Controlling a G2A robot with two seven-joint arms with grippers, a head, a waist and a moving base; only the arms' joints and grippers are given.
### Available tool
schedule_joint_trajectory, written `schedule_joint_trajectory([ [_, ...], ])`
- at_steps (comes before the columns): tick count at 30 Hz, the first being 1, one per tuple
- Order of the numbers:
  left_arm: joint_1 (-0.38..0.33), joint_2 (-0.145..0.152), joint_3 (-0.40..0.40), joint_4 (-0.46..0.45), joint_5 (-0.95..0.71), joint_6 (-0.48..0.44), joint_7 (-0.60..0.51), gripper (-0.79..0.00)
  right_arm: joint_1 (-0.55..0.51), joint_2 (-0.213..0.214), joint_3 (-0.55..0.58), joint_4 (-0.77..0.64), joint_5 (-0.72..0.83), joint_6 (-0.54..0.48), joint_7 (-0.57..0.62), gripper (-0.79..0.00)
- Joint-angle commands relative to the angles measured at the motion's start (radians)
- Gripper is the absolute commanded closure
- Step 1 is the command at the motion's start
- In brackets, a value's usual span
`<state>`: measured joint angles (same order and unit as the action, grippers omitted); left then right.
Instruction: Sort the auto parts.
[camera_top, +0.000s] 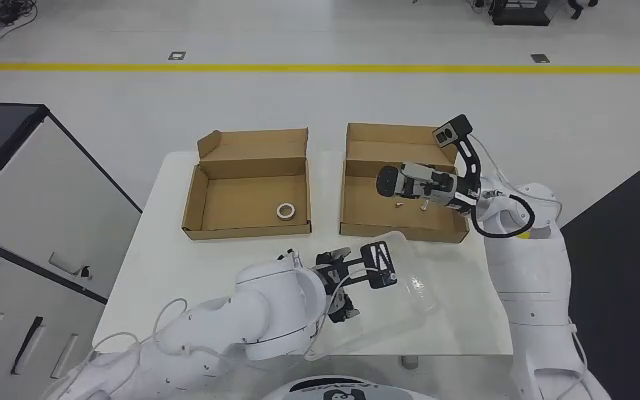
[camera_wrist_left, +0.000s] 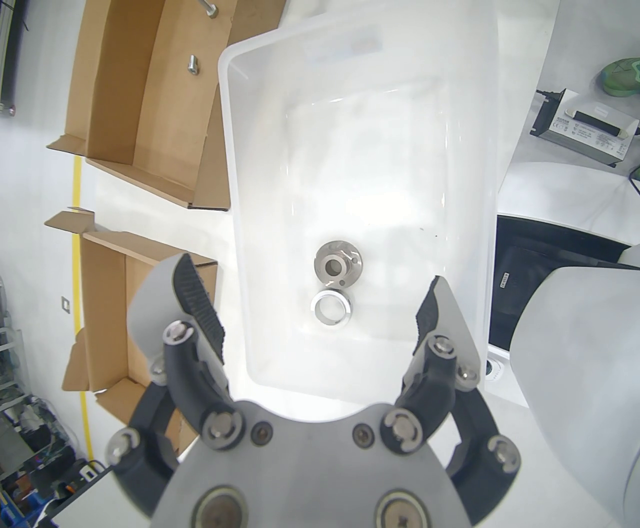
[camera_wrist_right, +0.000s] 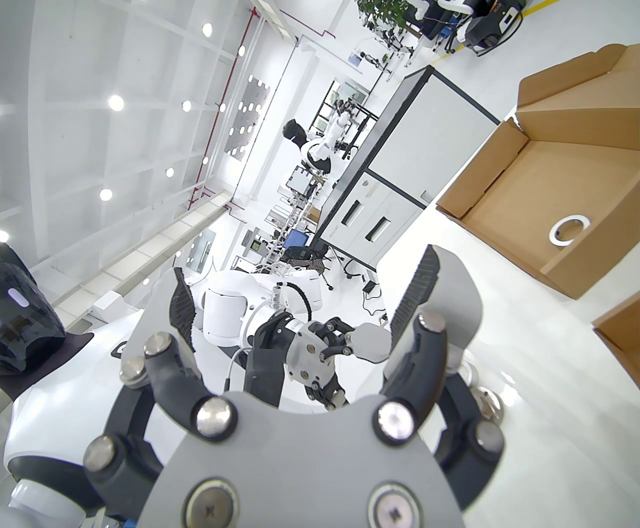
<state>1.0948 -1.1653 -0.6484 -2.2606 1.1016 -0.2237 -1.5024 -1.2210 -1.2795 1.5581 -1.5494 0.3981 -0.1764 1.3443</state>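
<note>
A clear plastic bin (camera_wrist_left: 360, 125) at the table's front holds a flanged metal hub (camera_wrist_left: 337, 264) and a metal ring (camera_wrist_left: 331, 306) side by side. My left gripper (camera_wrist_left: 310, 272) hangs open just above them, empty; from the top view it (camera_top: 365, 262) sits over the bin's (camera_top: 405, 300) left part. The left cardboard box (camera_top: 245, 195) holds one white ring (camera_top: 285, 210). The right cardboard box (camera_top: 400, 185) holds small bolts (camera_top: 400, 203). My right gripper (camera_wrist_right: 305, 280) is open and empty, held over the right box (camera_top: 384, 183) and pointing sideways toward the left box (camera_wrist_right: 540, 200).
Both boxes stand side by side at the table's back with flaps raised. Bare white table (camera_top: 200, 270) lies left of the bin. A grey cabinet (camera_top: 40, 200) stands left of the table. Two bolts (camera_wrist_left: 194, 64) show in the right box in the left wrist view.
</note>
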Motion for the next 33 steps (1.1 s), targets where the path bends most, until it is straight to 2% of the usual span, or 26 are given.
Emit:
schedule_joint_trajectory([
  [1,0.0,0.0,0.0,0.0,0.0,0.0,0.0,-0.785,0.0,0.0,0.0,0.0,0.0,0.0,0.0,-0.785],
  [4,0.005,-0.003,-0.01,0.033,-0.094,-0.024,0.073,-0.785,0.0,0.0,0.0,0.0,0.0,0.0,0.0,-0.785],
  [7,-0.042,-0.014,-0.009,0.076,-0.173,-0.018,0.048,-0.785,0.0,0.0,0.0,0.0,0.0,0.0,0.0,-0.785],
  [12,-0.158,-0.053,0.05,0.144,-0.278,0.057,-0.033,-0.785,0.0,0.0,0.0,0.0,0.0,0.0,0.0,-0.785],
  [19,-0.302,-0.101,0.18,0.269,-0.336,0.169,-0.033,-0.785,0.0,0.0,0.0,0.0,0.0,0.0,0.0,-0.785],
  [23,-0.356,-0.123,0.234,0.322,-0.367,0.186,-0.033,-0.785,0.0,0.0,0.0,0.0,0.0,0.0,0.0,-0.785],
  [27,-0.389,-0.131,0.271,0.375,-0.396,0.199,-0.033,-0.785,0.0,0.0,0.0,0.0,0.0,0.0,0.0,-0.785],
  [33,-0.429,-0.12,0.323,0.426,-0.412,0.229,-0.033,-0.785,0.0,0.0,0.0,0.0,0.0,0.0,0.0,-0.785],
])
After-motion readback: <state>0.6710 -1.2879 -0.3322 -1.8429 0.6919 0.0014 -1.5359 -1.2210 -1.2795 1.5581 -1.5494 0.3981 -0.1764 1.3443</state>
